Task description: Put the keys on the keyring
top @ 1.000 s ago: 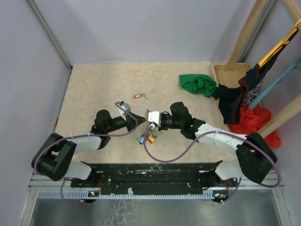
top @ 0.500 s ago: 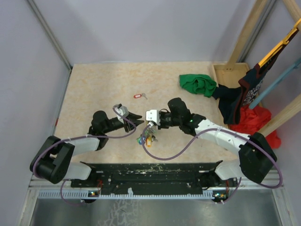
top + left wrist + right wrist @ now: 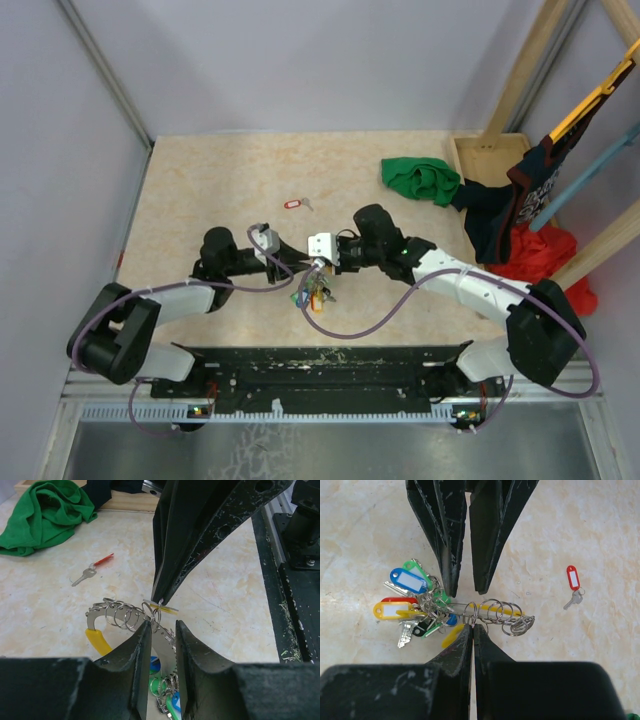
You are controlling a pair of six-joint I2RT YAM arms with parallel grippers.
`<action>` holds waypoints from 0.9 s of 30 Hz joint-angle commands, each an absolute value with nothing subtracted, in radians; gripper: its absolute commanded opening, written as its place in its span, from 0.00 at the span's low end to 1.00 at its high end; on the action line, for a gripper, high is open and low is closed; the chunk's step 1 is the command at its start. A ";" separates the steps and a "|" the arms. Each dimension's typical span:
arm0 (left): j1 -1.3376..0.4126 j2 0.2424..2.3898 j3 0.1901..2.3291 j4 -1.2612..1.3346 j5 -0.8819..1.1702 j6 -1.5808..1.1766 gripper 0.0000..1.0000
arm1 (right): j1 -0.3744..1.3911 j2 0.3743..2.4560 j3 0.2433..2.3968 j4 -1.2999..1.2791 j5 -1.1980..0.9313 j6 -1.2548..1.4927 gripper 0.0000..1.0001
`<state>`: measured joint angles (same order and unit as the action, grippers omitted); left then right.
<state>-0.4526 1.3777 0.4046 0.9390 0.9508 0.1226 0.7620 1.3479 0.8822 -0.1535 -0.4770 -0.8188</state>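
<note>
The keyring [image 3: 492, 611] is a thin grey wire ring carrying several small split rings and a bunch of keys with blue, green, yellow and red tags [image 3: 410, 605]. It sits between the two grippers at table centre [image 3: 312, 290]. My right gripper [image 3: 472, 626] is shut, pinching one small split ring on the wire; its closed tips also show in the left wrist view [image 3: 160, 599]. My left gripper [image 3: 163, 625] is open, its fingertips just short of the ring's flat metal part; it shows from the opposite side in the right wrist view [image 3: 465, 591]. I see no loose brass key.
A key with a red oblong tag [image 3: 293, 204] lies on the table beyond the grippers. A green cloth [image 3: 420, 178] lies at the back right beside a wooden tray [image 3: 490, 155]. Dark and red cloths hang at the right edge.
My left gripper drew back a little, then came forward again to the ring. My right gripper stayed almost in place with the ring and the tag bunch hung under it.
</note>
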 commanded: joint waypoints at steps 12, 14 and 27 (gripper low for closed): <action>-0.488 1.424 0.491 0.767 0.940 0.229 0.31 | 0.782 1.352 0.972 -0.151 -0.530 -0.838 0.00; -0.488 1.429 0.496 0.763 0.925 0.232 0.31 | 0.784 1.353 0.971 -0.151 -0.530 -0.838 0.00; -0.488 1.402 0.470 0.805 0.892 0.238 0.35 | 0.785 1.360 0.972 -0.152 -0.541 -0.838 0.00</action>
<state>-0.4828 1.4220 0.4694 0.7643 0.8845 0.2203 0.7723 1.3647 0.9154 -0.1913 -0.5022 -0.8284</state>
